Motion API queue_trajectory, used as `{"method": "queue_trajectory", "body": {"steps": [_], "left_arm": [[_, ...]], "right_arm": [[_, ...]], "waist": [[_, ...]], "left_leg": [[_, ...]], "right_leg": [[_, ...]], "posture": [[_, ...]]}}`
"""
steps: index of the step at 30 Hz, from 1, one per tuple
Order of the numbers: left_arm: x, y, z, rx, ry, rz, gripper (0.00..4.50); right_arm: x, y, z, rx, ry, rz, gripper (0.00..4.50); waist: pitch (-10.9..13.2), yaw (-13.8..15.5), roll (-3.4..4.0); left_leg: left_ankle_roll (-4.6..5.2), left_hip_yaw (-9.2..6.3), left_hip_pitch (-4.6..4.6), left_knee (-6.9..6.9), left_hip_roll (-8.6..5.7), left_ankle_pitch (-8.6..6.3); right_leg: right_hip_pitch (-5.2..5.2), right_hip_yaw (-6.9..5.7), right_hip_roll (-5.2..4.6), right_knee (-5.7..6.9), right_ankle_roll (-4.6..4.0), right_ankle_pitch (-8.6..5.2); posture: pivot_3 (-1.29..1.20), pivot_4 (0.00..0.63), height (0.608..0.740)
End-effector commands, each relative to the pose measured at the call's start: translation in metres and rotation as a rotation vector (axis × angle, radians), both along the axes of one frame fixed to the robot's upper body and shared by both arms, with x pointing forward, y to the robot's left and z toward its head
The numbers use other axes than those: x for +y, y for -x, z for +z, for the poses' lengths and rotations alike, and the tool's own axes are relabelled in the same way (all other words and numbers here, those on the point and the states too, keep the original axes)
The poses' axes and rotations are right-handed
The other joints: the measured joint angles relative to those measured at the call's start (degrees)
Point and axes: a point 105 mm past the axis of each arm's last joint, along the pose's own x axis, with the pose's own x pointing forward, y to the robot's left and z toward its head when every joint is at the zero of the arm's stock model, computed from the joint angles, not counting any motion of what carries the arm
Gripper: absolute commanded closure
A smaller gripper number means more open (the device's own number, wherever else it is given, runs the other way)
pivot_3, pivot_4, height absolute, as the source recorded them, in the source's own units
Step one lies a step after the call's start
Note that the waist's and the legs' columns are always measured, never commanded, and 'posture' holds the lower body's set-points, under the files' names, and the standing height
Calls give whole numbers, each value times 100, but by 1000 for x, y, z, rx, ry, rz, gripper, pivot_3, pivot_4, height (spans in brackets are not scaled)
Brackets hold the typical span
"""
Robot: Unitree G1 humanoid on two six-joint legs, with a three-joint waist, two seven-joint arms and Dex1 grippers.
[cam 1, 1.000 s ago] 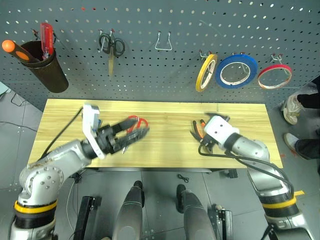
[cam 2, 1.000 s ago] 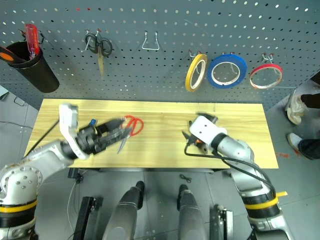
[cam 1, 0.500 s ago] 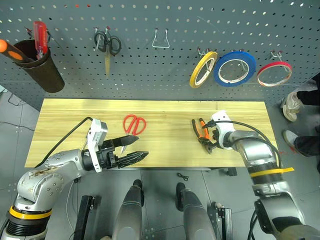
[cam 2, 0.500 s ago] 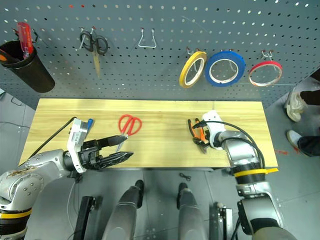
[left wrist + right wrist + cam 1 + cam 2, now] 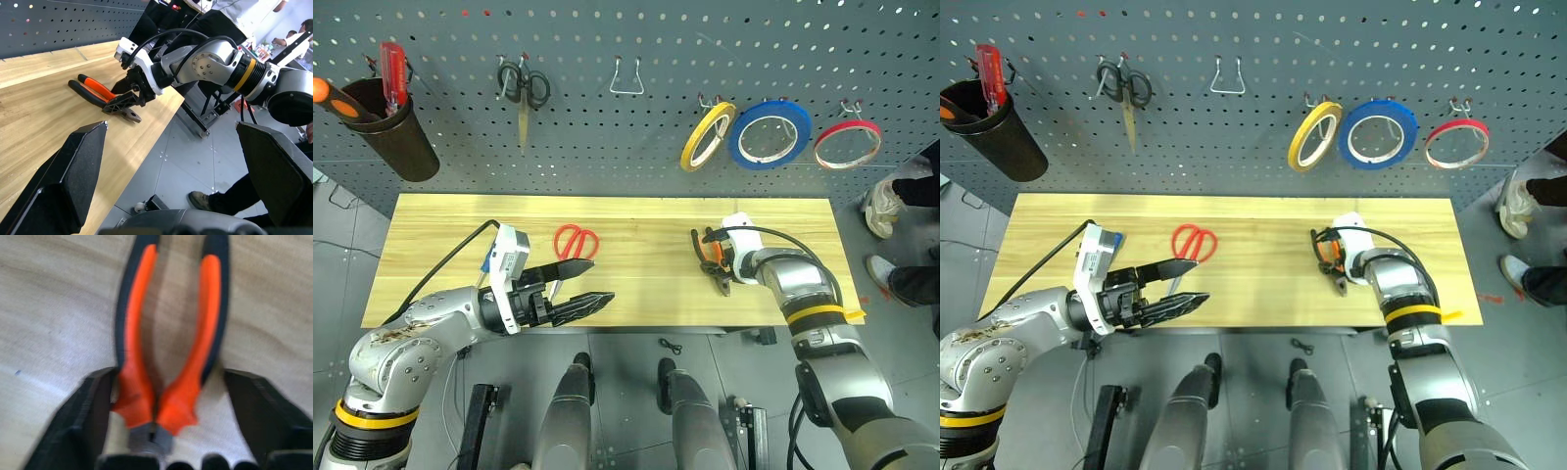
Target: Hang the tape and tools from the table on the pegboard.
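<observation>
- Orange-handled pliers lie on the surface, straddled near their head by the right pincer, fingers apart, not clamped.
- Left pincer hovers level, spread wide, empty.

No text, label, brand, number or sign can be read anywhere in these views.
</observation>
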Motion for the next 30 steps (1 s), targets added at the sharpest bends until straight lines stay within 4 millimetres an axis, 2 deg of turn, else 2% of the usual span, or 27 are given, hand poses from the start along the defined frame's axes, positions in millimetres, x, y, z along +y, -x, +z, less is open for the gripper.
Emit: {"method": "queue_trajectory", "body": {"steps": [1,4,5,8,10,12,15,18,21,23,25,30], "left_arm": [[-2,6,9,-33,15,-19,0],[-1,4,11,-36,26,-11,0],[0,4,13,-36,38,-2,0],[6,1,19,-30,91,42,0],[14,0,27,-15,178,86,0],[19,0,34,-10,239,119,0],[31,-11,59,-55,381,204,0],[36,-20,82,-93,495,250,0],[36,-30,102,-133,581,273,0],[34,-36,111,-158,614,282,0],[31,-40,119,-180,637,285,0],[22,-45,126,-197,645,263,0]], "right_arm": [[2,5,-8,32,-8,27,2256],[6,9,0,14,-18,59,2389],[14,10,9,-15,-40,97,2389],[55,34,50,-136,-140,313,2389],[95,72,95,-282,-247,546,2389],[116,95,131,-409,-336,632,2389],[137,100,221,-801,-444,591,2389],[145,96,274,-1053,-451,517,2389],[150,89,312,-1265,-429,446,2389],[151,84,328,-1369,-414,417,2389],[152,75,335,-1423,-417,392,2389],[160,55,332,-1484,-414,373,2389]], "waist": [[0,-6,0],[0,-3,0],[0,-1,0],[4,8,7],[12,-8,20],[12,-41,20],[12,-37,20],[9,29,17],[5,99,11],[3,131,7],[2,146,4],[1,143,3]], "left_leg": [[0,0,0,0,0,0],[0,-2,0,-2,1,0],[0,-3,0,-2,1,0],[0,-5,-3,-3,1,0],[0,-4,-6,-4,0,0],[0,-5,-6,-5,6,-1],[-1,-11,-1,4,21,0],[-9,-22,-3,6,26,20],[-16,-23,-8,2,27,37],[-18,-21,-14,3,19,41],[-21,-21,-18,0,18,42],[-44,-24,-15,-61,17,58]], "right_leg": [[1,0,0,0,0,0],[0,0,2,1,0,0],[0,0,2,3,0,0],[-1,0,2,1,1,-1],[-4,0,0,1,2,0],[-7,0,3,4,2,-1],[-7,0,25,17,-6,5],[-11,-2,39,21,-20,20],[13,-2,42,-11,-51,9],[16,-1,37,-20,-28,25],[16,-1,36,-21,-20,32],[0,-1,38,-15,-54,53]], "posture": [[231,422,740],[231,420,740],[231,420,740],[230,415,740],[214,404,740],[208,397,740],[196,384,740],[195,382,740],[209,369,740],[209,369,740],[212,364,740],[221,362,740]]}}
